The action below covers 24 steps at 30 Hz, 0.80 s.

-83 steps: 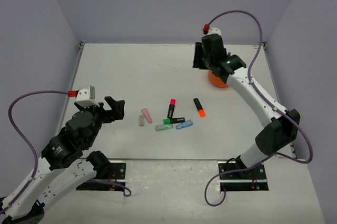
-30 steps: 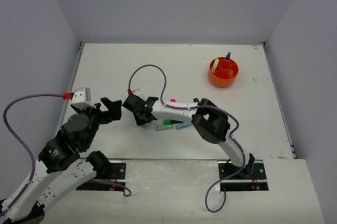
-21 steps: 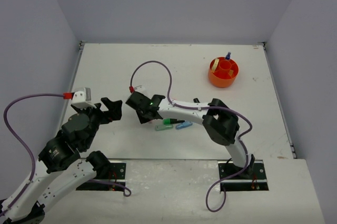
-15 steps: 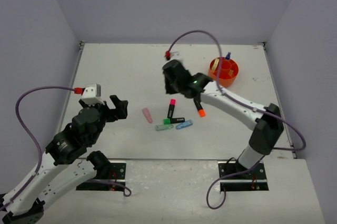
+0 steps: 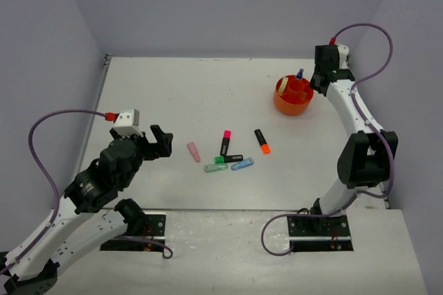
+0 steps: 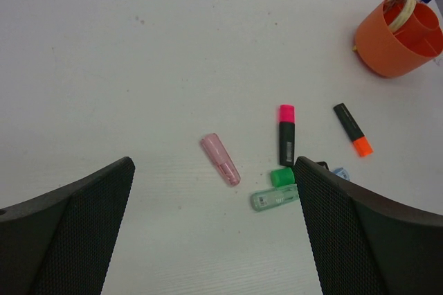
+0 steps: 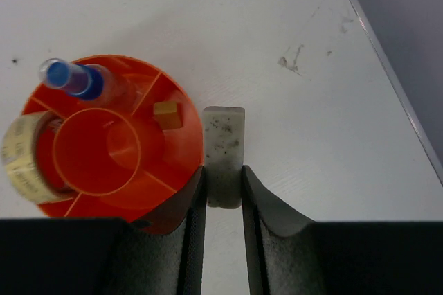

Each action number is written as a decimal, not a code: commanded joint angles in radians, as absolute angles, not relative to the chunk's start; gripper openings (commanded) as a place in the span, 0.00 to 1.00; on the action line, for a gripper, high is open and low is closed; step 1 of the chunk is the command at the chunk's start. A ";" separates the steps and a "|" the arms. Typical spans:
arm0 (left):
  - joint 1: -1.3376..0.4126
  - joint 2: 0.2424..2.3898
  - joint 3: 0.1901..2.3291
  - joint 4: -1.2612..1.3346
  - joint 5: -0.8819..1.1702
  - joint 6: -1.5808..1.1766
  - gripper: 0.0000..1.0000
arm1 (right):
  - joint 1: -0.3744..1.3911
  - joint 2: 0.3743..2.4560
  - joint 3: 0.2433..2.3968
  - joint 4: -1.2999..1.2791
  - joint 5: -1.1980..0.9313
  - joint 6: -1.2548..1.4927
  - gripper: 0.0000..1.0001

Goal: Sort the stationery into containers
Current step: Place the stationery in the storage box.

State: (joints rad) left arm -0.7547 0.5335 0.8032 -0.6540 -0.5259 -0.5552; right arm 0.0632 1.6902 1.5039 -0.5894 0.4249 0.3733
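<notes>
Right wrist: right claw [image 5: 317,84] clamped on grey eraser [image 7: 225,153], one finger on each long side; eraser end poking out past fingertips, speckled with dirt; tub [image 7: 97,149] just left of claw, rim right beside eraser, contact or gap unclear; height over table unclear; inside tub, blue highlighter [image 7: 73,78] standing in far-left compartment; tape ring [image 7: 24,149] on edge in left compartment; small yellow block [image 7: 166,111] in compartment nearest claw; centre cup bare.

Left wrist: left claw [image 5: 156,144] spread wide, gripping nothing, off the table; pink eraser [image 6: 220,160] lying ahead, between the two fingers; pink highlighter [image 6: 286,134] ahead and right of it; green highlighter [image 6: 280,176] and green clip [image 6: 273,199] just beside inner edge of right finger; blue clip [image 6: 339,172] mostly hidden behind that finger; orange highlighter [image 6: 351,129] further right; tub far ahead-right, well apart from this claw.
</notes>
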 commanded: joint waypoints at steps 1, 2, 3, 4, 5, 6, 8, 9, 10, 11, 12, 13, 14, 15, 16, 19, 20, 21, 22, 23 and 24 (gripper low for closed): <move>-0.755 0.522 0.793 -0.617 -0.511 -0.520 1.00 | 0.013 1.778 1.585 -0.609 0.375 0.350 0.15; -0.755 0.521 0.792 -0.616 -0.509 -0.520 1.00 | 0.005 1.798 1.597 -0.607 0.358 0.351 0.15; -0.755 0.520 0.791 -0.614 -0.506 -0.519 1.00 | 0.005 1.816 1.611 -0.605 0.333 0.345 0.16; -0.755 0.519 0.790 -0.612 -0.503 -0.517 1.00 | 0.006 1.834 1.632 -0.603 0.302 0.333 0.16; -0.755 0.519 0.790 -0.610 -0.500 -0.514 1.00 | 0.006 1.856 1.647 -0.603 0.276 0.326 0.16; -0.755 0.521 0.790 -0.609 -0.498 -0.512 1.00 | 0.005 1.877 1.658 -0.606 0.260 0.323 0.16; -0.755 0.524 0.792 -0.609 -0.495 -0.511 1.00 | 0.005 1.896 1.671 -0.605 0.254 0.323 0.16; -0.755 0.524 0.791 -0.609 -0.494 -0.511 1.00 | 0.005 1.901 1.670 -0.600 0.251 0.324 0.17; -0.755 0.523 0.790 -0.609 -0.494 -0.511 1.00 | 0.005 1.901 1.665 -0.591 0.245 0.325 0.17; -0.755 0.523 0.791 -0.609 -0.493 -0.511 1.00 | 0.005 1.900 1.656 -0.585 0.232 0.325 0.17; -0.755 0.522 0.792 -0.608 -0.492 -0.511 1.00 | 0.005 1.901 1.651 -0.579 0.222 0.325 0.18; -0.755 0.522 0.792 -0.607 -0.492 -0.510 1.00 | 0.006 1.905 1.651 -0.577 0.215 0.326 0.18; -0.755 0.522 0.791 -0.607 -0.492 -0.509 1.00 | 0.005 1.915 1.658 -0.583 0.208 0.327 0.18; -0.755 0.522 0.790 -0.606 -0.492 -0.509 1.00 | 0.005 1.925 1.665 -0.593 0.204 0.328 0.19; -0.755 0.522 0.790 -0.606 -0.492 -0.509 1.00 | 0.006 1.933 1.670 -0.604 0.201 0.329 0.19; -0.755 0.520 0.790 -0.606 -0.491 -0.509 1.00 | 0.005 1.942 1.664 -0.606 0.187 0.330 0.20; -0.755 0.517 0.790 -0.606 -0.491 -0.508 1.00 | 0.005 1.939 1.663 -0.604 0.182 0.330 0.21; -0.755 0.518 0.790 -0.606 -0.491 -0.509 1.00 | 0.006 1.939 1.661 -0.603 0.180 0.330 0.22; -0.756 0.518 0.790 -0.605 -0.491 -0.509 1.00 | 0.006 1.939 1.661 -0.604 0.177 0.331 0.23; -0.755 0.518 0.790 -0.604 -0.489 -0.508 1.00 | 0.005 1.938 1.661 -0.608 0.176 0.331 0.24; -0.755 0.518 0.790 -0.604 -0.487 -0.507 1.00 | 0.006 1.937 1.662 -0.613 0.175 0.330 0.26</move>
